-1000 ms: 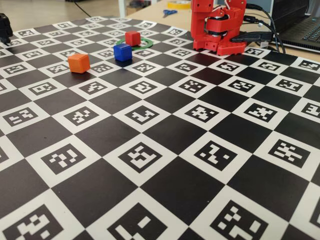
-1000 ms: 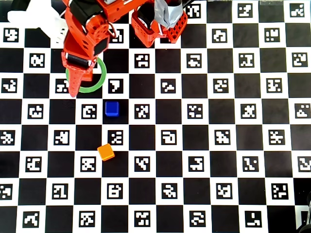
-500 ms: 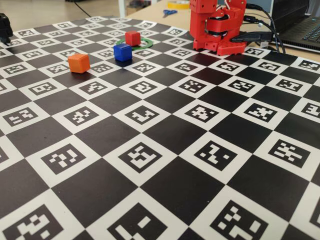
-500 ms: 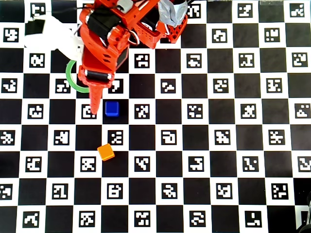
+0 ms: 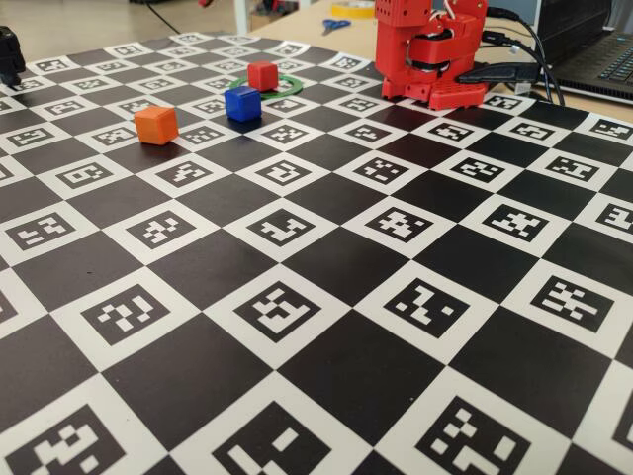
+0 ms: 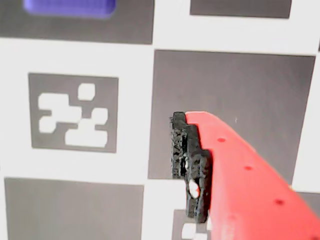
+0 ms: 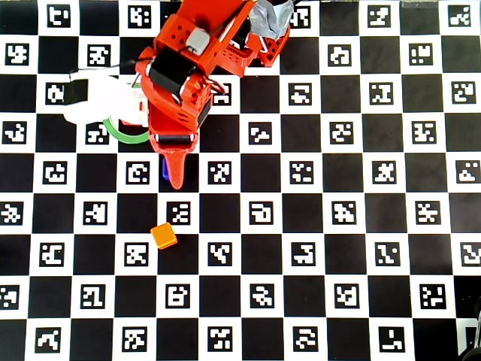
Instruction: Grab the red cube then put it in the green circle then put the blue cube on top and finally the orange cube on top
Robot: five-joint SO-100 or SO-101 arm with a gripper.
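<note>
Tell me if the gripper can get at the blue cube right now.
Probably yes. In the overhead view the gripper is over the blue cube, and the fixed view shows nothing crowding the cube; the red cube and orange cube stand apart.

In the overhead view the gripper (image 7: pixel 177 179) hangs over the blue cube (image 7: pixel 164 170), hiding nearly all of it; whether the fingers clear it cannot be told. Toward the arm's base, just behind, lies the green circle (image 7: pixel 124 136), with the red cube (image 5: pixel 262 75) standing in it. The orange cube (image 7: pixel 164 235) stands ahead, well apart. To the view's right the checkerboard (image 7: pixel 338 226) lies bare.
</note>
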